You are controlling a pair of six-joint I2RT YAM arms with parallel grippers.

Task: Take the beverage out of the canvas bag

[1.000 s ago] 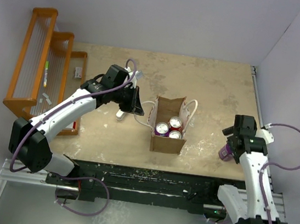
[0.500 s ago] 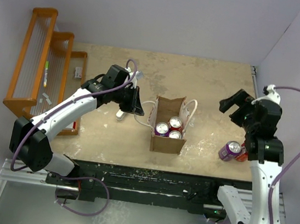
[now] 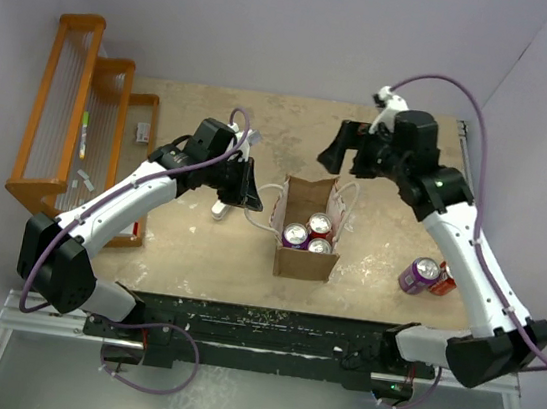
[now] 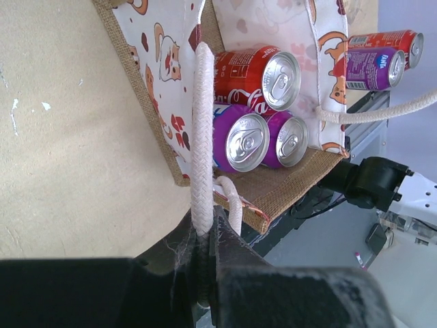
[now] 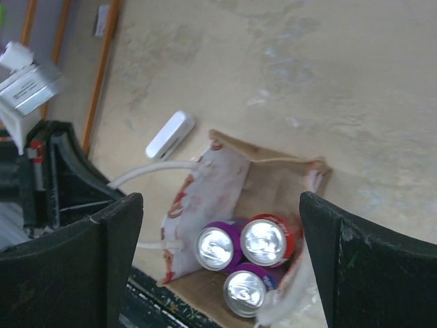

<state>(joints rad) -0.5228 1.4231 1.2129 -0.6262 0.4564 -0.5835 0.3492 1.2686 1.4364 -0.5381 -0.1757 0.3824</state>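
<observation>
The canvas bag (image 3: pixel 304 263) stands open at mid-table with three cans upright inside: a purple can (image 3: pixel 296 235), a red can (image 3: pixel 320 224) and another purple can (image 3: pixel 319 246). My left gripper (image 3: pixel 248 195) is shut on the bag's left white cord handle (image 4: pixel 201 130) and holds it out to the left. My right gripper (image 3: pixel 347 154) is open and empty, hovering above the bag's far edge. In the right wrist view the bag (image 5: pixel 205 191) and its three cans (image 5: pixel 266 241) lie between and below the open fingers (image 5: pixel 119 225).
Two cans lie on the table at the right, a purple one (image 3: pixel 417 275) and a red-orange one (image 3: pixel 443 279). A small white object (image 3: pixel 221 208) lies left of the bag. The orange wooden rack (image 3: pixel 83 119) stands at the far left.
My right gripper let go of the purple can at the table's right, rose, and swung left to above the bag's far edge. The left arm has not moved.
</observation>
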